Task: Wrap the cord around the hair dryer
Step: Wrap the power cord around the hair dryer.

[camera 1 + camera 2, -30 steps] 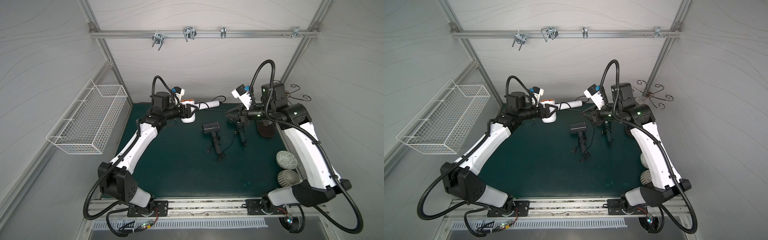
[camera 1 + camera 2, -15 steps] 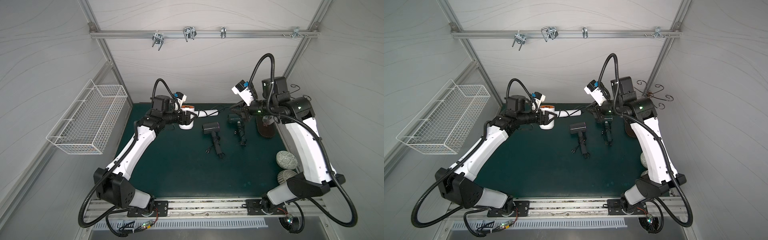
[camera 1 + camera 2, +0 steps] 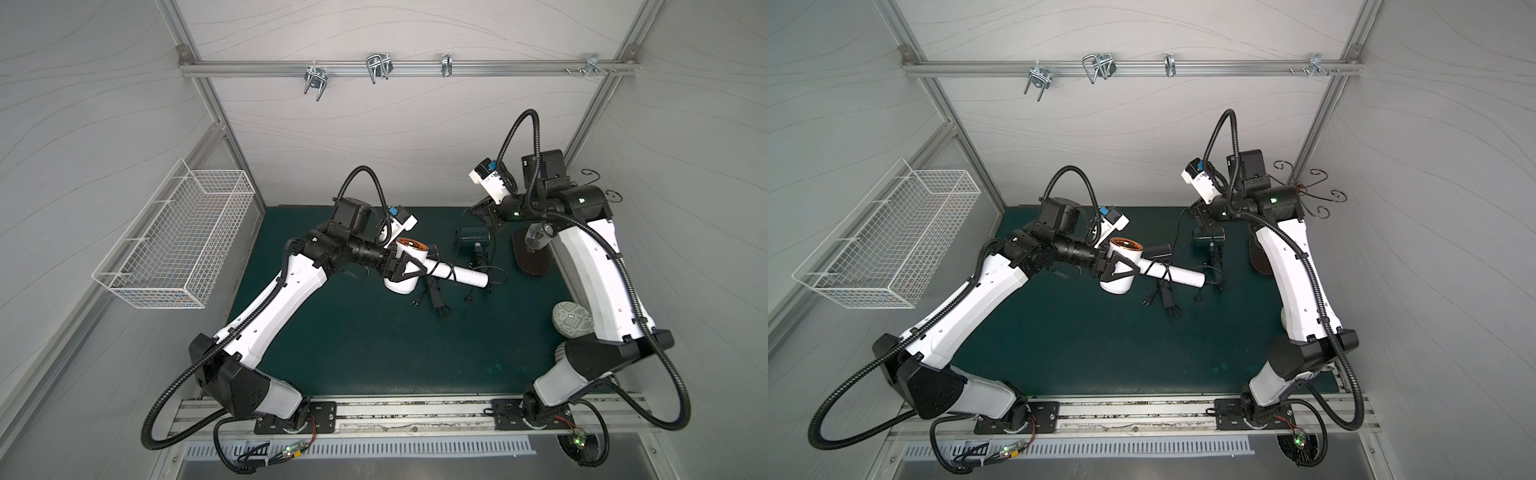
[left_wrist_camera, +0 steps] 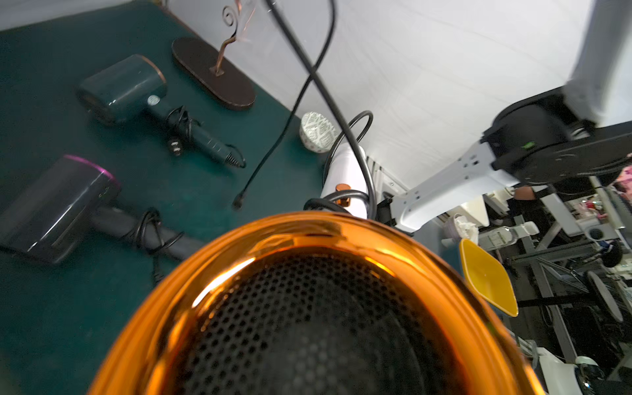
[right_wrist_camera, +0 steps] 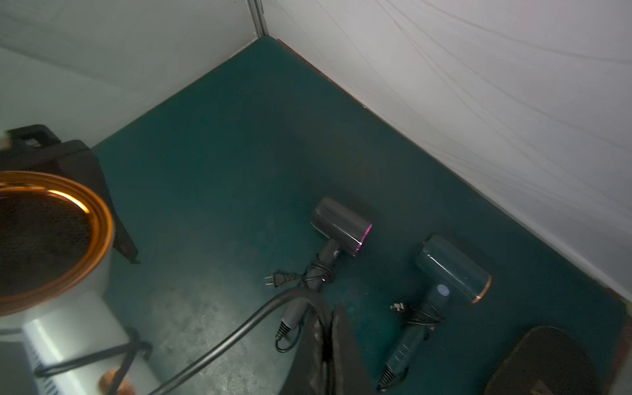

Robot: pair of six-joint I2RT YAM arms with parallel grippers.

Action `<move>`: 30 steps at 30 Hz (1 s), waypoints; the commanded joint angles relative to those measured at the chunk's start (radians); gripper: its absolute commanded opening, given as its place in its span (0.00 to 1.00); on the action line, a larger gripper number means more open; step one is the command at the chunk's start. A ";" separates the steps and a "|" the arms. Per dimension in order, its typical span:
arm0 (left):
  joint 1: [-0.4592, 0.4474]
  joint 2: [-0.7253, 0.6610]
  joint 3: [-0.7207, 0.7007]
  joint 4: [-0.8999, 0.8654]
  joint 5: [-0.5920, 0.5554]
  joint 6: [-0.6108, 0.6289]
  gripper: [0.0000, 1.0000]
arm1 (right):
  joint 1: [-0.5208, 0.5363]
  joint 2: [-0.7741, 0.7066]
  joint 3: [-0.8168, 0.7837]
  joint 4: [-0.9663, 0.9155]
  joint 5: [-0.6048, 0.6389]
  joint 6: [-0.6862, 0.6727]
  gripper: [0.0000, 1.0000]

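Above the middle of the worktop, lifted clear: white hair dryer, barrel upright with copper-rimmed grille uppermost, handle pointing toward 3 o'clock. Clamped across the barrel from 9 o'clock by left tool, grasping it and bearing its whole weight. Cord looped loosely round the handle beside a copper button, then rising toward 1 o'clock into right tool, clenched on it partway along; free tail hanging back down toward the worktop.

Step in hand, by judgement: mid-winding, few turns laid, much cord left over. Next, likely needed: carrying the pinched cord round the handle at steady tension, or turning the dryer beneath it, laying each turn beside the last and clear of left tool. Some risk of slack loops sliding off the smooth handle end.

Materials: glossy white plastic shell, mirror-bright copper ring, black perforated mesh, slatted vents on the handle; round, rubbery black cord, apparently stiff enough to hold wide curves. Matte dark-green worktop surface, faintly scuffed.

Lying flat, cords wound on handles: black dryer with magenta rim beneath the raised handle, teal dryer at 1 o'clock. Farther out: oval dark stand at 2 o'clock, patterned bowl at 4 o'clock, white wire basket on the wall at 9 o'clock.
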 commanded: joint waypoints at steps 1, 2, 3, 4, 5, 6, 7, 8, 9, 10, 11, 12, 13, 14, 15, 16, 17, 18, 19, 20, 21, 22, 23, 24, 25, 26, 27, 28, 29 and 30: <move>-0.013 -0.007 0.096 0.032 0.146 0.003 0.00 | -0.057 0.034 -0.037 0.133 -0.217 0.038 0.00; -0.011 0.001 0.129 0.032 0.148 0.008 0.00 | -0.078 0.043 -0.062 0.149 -0.290 0.059 0.00; -0.006 0.009 0.157 0.032 0.149 0.009 0.00 | -0.095 0.047 -0.086 0.168 -0.350 0.081 0.00; 0.001 0.017 0.184 0.042 0.151 0.003 0.00 | -0.114 0.051 -0.116 0.192 -0.401 0.107 0.00; 0.010 0.025 0.203 0.070 0.156 -0.013 0.00 | -0.130 0.053 -0.145 0.212 -0.451 0.124 0.00; 0.023 0.029 0.213 0.100 0.165 -0.032 0.00 | -0.141 0.055 -0.168 0.232 -0.490 0.140 0.00; 0.039 0.036 0.219 0.152 0.178 -0.072 0.00 | -0.153 0.054 -0.199 0.257 -0.520 0.159 0.00; 0.059 0.041 0.220 0.216 0.191 -0.120 0.00 | -0.164 0.052 -0.225 0.280 -0.552 0.173 0.00; 0.078 0.044 0.222 0.267 0.203 -0.160 0.00 | -0.173 0.048 -0.253 0.302 -0.579 0.174 0.00; 0.096 0.050 0.224 0.330 0.209 -0.207 0.00 | -0.179 0.045 -0.276 0.325 -0.596 0.219 0.00; 0.114 0.056 0.231 0.390 0.221 -0.258 0.00 | -0.186 0.045 -0.300 0.338 -0.617 0.224 0.00; 0.125 0.063 0.239 0.433 0.228 -0.292 0.00 | -0.191 0.044 -0.316 0.349 -0.633 0.230 0.00; 0.135 0.071 0.249 0.480 0.230 -0.332 0.00 | -0.192 0.043 -0.331 0.363 -0.644 0.237 0.00; 0.142 0.079 0.255 0.529 0.236 -0.371 0.00 | -0.195 0.046 -0.345 0.370 -0.658 0.237 0.00; 0.146 0.086 0.260 0.570 0.238 -0.405 0.00 | -0.195 0.046 -0.353 0.376 -0.669 0.240 0.00; 0.151 0.095 0.264 0.614 0.235 -0.439 0.00 | -0.196 0.049 -0.362 0.381 -0.681 0.239 0.00; 0.154 0.104 0.264 0.667 0.238 -0.487 0.00 | -0.196 0.051 -0.371 0.389 -0.697 0.239 0.00; 0.158 0.112 0.264 0.715 0.239 -0.522 0.00 | -0.196 0.051 -0.380 0.400 -0.706 0.243 0.00; 0.162 0.120 0.263 0.766 0.240 -0.565 0.00 | -0.195 0.053 -0.391 0.410 -0.710 0.244 0.00; 0.167 0.127 0.262 0.810 0.239 -0.600 0.00 | -0.196 0.053 -0.403 0.417 -0.718 0.243 0.00; 0.174 0.133 0.264 0.839 0.235 -0.623 0.00 | -0.195 0.054 -0.415 0.424 -0.724 0.243 0.00; 0.181 0.138 0.266 0.866 0.230 -0.646 0.00 | -0.195 0.054 -0.427 0.431 -0.727 0.243 0.00; 0.190 0.141 0.268 0.886 0.223 -0.663 0.00 | -0.196 0.051 -0.440 0.433 -0.732 0.237 0.00; 0.198 0.143 0.274 0.892 0.217 -0.670 0.00 | -0.194 0.051 -0.452 0.435 -0.733 0.233 0.00; 0.206 0.148 0.283 0.894 0.212 -0.673 0.00 | -0.192 0.048 -0.465 0.437 -0.736 0.228 0.00; 0.214 0.150 0.289 0.895 0.208 -0.677 0.00 | -0.187 0.049 -0.478 0.436 -0.735 0.219 0.00; 0.221 0.153 0.290 0.900 0.205 -0.681 0.00 | -0.179 0.050 -0.486 0.433 -0.730 0.206 0.00; 0.226 0.156 0.305 0.906 0.201 -0.689 0.00 | -0.168 0.052 -0.497 0.424 -0.722 0.189 0.01; 0.230 0.160 0.326 0.911 0.198 -0.695 0.00 | -0.155 0.058 -0.501 0.407 -0.716 0.157 0.01; 0.233 0.164 0.336 0.912 0.197 -0.697 0.00 | -0.142 0.063 -0.504 0.393 -0.707 0.137 0.02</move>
